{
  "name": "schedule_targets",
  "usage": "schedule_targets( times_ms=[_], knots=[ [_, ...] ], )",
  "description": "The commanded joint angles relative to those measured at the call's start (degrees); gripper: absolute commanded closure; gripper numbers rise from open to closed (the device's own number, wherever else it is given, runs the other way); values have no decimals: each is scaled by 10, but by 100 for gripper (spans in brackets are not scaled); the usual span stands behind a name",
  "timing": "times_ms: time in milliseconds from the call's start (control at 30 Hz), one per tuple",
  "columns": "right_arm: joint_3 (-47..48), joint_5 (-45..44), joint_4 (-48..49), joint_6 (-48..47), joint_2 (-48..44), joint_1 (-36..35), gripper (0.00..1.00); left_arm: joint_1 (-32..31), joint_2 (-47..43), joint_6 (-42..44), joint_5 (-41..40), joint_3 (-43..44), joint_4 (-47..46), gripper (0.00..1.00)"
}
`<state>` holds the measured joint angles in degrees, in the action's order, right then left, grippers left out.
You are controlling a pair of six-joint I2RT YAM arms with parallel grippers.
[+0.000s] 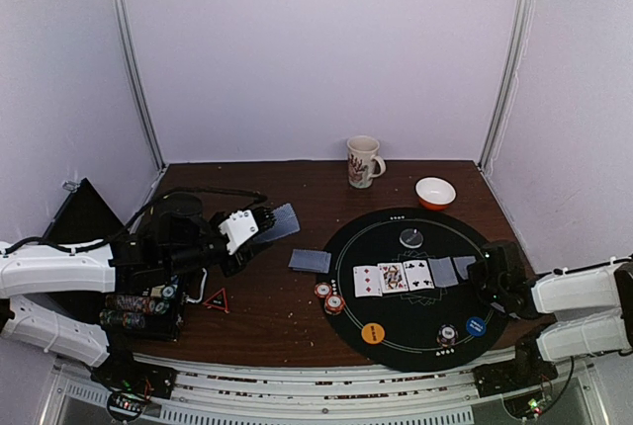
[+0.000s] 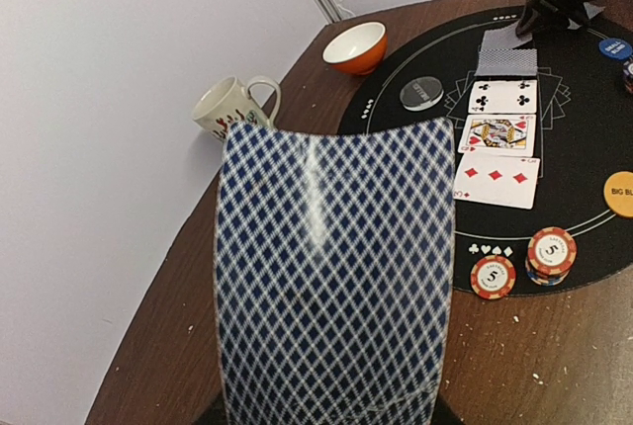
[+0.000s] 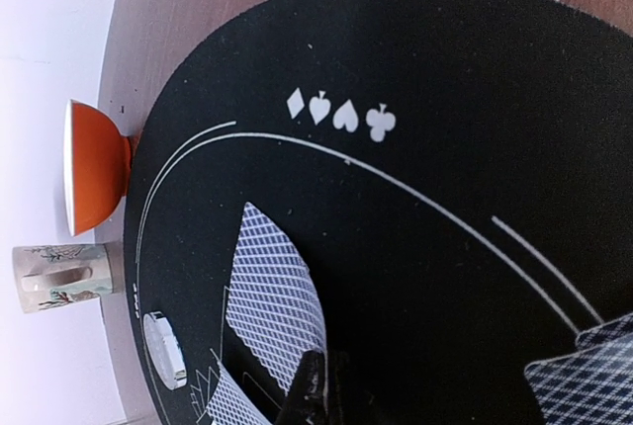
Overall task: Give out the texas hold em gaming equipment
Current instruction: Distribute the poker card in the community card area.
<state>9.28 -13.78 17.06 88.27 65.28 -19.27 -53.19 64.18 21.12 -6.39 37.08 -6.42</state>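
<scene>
Grey-blue-backed playing card (image 2: 336, 277), bowed along its length, clamped by its lower end in the left gripper (image 1: 259, 224). The card stands out ahead of the fingers, above bare wood to the left of the round black mat (image 1: 415, 311). A second card (image 1: 310, 261) lies back-up on the table (image 1: 277, 318) between that gripper and the mat's rim, near the clamped one but apart from it.

On the mat runs a row of three face-up cards (image 1: 393, 278), then two back-up cards (image 1: 442, 271) at its right end. The right gripper (image 3: 318, 385) has its jaws closed on the edge of a back-up card in that row; the card bows up into them.

Two chip stacks (image 2: 551, 252) sit at the mat's left rim. The clear-grey button (image 1: 410, 237) lies on the far side. The orange button (image 1: 372, 333) and blue button (image 1: 476, 326) lie on the near side, with a lone chip (image 1: 447, 334) between them. The mug (image 1: 363, 161) and bowl (image 1: 435, 193) stand off the mat, along the table's far edge.
</scene>
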Motion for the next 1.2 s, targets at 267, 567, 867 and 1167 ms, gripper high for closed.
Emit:
schedule_targets(
  times_ms=[267,567,867,1167],
  knots=[
    [1,-10,-21,-15,-9,-4,95,0,-4,1,4,2,-37,62],
    [15,-8,-80,-12,-60,-4,70,0,-3,1,5,2,-37,62],
    [24,9,-133,3,-106,-4,66,0,-5,1,6,3,-35,62],
    [69,-35,-259,-15,-193,-4,62,0,-6,1,5,3,-34,62]
  ],
)
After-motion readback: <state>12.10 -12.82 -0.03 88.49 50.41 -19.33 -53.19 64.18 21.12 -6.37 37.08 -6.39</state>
